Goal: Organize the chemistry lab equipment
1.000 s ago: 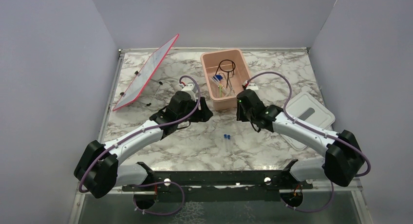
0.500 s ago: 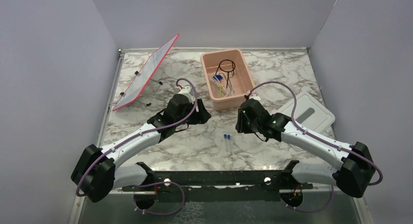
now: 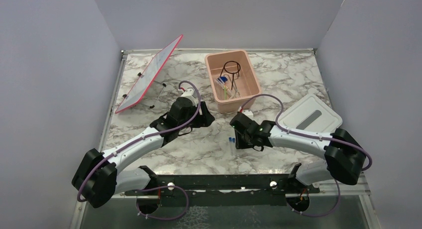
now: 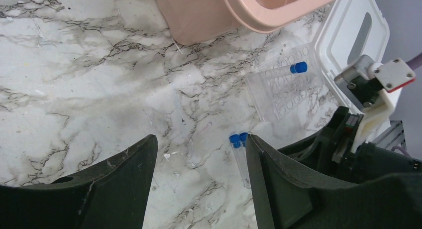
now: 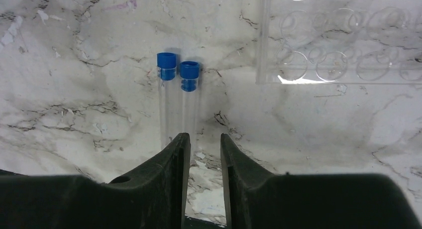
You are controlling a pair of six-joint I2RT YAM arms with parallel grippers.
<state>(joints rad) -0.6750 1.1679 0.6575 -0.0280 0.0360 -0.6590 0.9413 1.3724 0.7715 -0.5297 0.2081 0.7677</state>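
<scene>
Your right gripper [image 5: 201,139], jaws barely parted and empty, sits just to the right of two blue-capped tubes [image 5: 166,89] lying side by side on the marble [image 5: 74,114]; close off-centre and you'll pinch both or roll one away; left gripper [image 4: 200,149] spread wide, empty

White arm links [image 3: 134,144], black joints [image 3: 97,176], looping purple cables [image 3: 266,95], black end effector fingers [image 4: 124,189]

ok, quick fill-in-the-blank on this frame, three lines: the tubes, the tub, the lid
The two clear plastic tubes lying side by side on the white marble table have ___ caps.
The black wire ring stand sits inside the ___ rectangular tub.
The white plastic lid lies on the robot's ___ side of the table.
Missing words: blue; pink; right.
</scene>
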